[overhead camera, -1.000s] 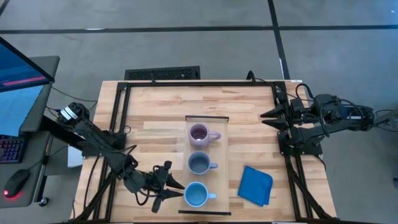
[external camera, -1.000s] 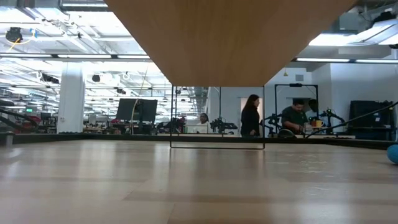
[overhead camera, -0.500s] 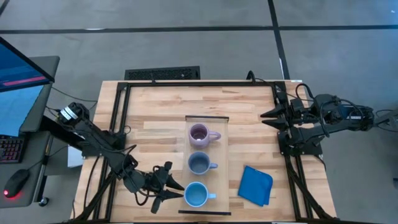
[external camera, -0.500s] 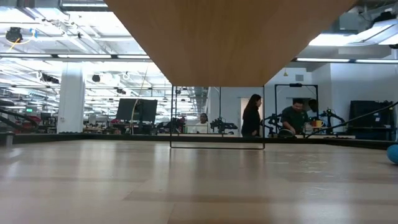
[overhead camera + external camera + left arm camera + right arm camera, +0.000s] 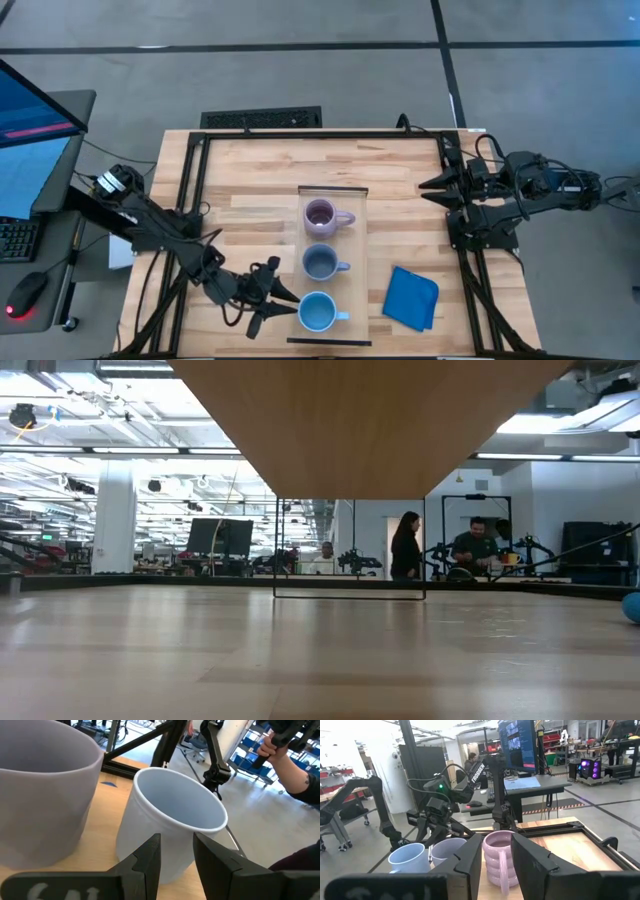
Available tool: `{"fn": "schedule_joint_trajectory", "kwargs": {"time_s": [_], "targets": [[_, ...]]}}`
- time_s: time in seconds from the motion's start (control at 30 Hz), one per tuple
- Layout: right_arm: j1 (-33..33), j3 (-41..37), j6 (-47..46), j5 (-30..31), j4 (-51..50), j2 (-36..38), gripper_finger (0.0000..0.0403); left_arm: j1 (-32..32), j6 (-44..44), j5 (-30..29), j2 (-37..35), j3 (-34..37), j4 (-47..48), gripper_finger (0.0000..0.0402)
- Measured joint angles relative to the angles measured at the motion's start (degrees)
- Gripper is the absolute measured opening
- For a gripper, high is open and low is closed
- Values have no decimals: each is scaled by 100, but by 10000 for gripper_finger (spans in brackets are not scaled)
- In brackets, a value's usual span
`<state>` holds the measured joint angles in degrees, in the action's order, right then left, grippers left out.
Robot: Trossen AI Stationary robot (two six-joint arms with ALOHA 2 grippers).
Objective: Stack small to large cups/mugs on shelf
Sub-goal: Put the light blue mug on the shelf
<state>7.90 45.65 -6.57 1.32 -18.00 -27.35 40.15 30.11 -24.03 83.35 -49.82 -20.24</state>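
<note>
At the bottom of the high view, left of centre, the left tool (image 5: 284,306) is held well above the table (image 5: 250,190), its two fingers parted and pointing right at the bright light blue mug (image 5: 317,313), with the tips just beside the mug's wall. It grips nothing; the left wrist view shows the two dark fingers (image 5: 150,862) with a gap between them and the mug's pale wall right in front.

That mug stands at the near end of the shelf (image 5: 360,240), the long pale board in the middle of the frame. Above it in the picture, in one line, stand the grey-blue mug (image 5: 321,263) and then the pale purple mug (image 5: 322,215), which is nearest the shelf's far end. All three are upright, each apart from the next, handles pointing right.

A folded blue cloth (image 5: 412,297) lies on the table to the lower right of the shelf.

At the right edge of the table, in the middle right of the frame, the right tool (image 5: 432,186) waits well away from the mugs, fingers partly spread and empty.
</note>
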Motion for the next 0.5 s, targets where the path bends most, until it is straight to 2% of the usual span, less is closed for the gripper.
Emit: {"fn": "schedule_joint_trajectory", "kwargs": {"time_s": [0.5], "targets": [[0, 0, 7, 0, 0, 0, 127, -14, 7, 111, 0, 0, -10, 105]]}}
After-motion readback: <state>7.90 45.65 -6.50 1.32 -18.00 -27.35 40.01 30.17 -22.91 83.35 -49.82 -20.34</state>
